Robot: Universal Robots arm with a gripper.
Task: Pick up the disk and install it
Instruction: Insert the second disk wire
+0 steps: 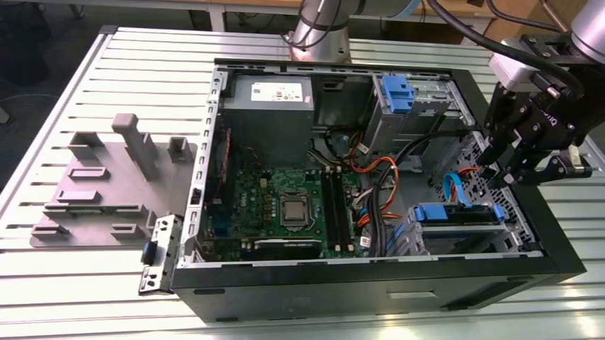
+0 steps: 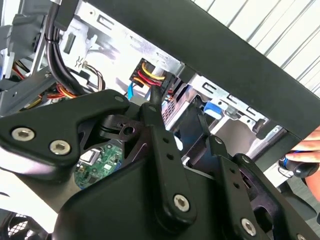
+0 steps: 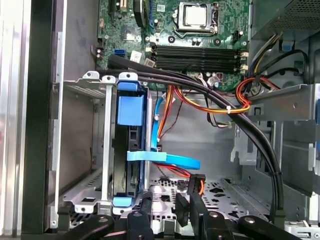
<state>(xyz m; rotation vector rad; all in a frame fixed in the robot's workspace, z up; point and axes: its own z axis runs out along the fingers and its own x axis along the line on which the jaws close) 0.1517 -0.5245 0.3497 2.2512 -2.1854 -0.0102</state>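
In the exterior view the gripper (image 1: 518, 176) hangs over the far right side of the open computer case (image 1: 378, 280), just inside its right wall, and the disk (image 1: 454, 214) lies close by at about 8 o'clock from it, low in the case. The disk is not in the gripper. It sits in its blue carrier inside the lower drive cage (image 1: 472, 237), near the case's front corner at roughly 4 o'clock from the motherboard (image 1: 283, 205). Its blue face runs along the 9-to-3 line in that view. A second blue carrier (image 1: 397, 93) sits in the upper bay, at about 11 o'clock from the gripper and well apart from it. In the first wrist view the disk (image 3: 131, 105) is seen edge-on as a thin upright slab held between the metal walls of the drive cage (image 3: 82, 85), with a flat blue data cable (image 3: 165, 159) crossing just beside it and black cables (image 3: 210, 87) draped over the cage. The gripper (image 3: 170, 212) in that view is above the perforated case floor (image 3: 225, 192), near the foot of the cage but apart from the disk. The gripper is partly open, and nothing is visibly held in it. There is only one arm, so the approach would have to come from the gripper's 8 o'clock side, past that blue cable.
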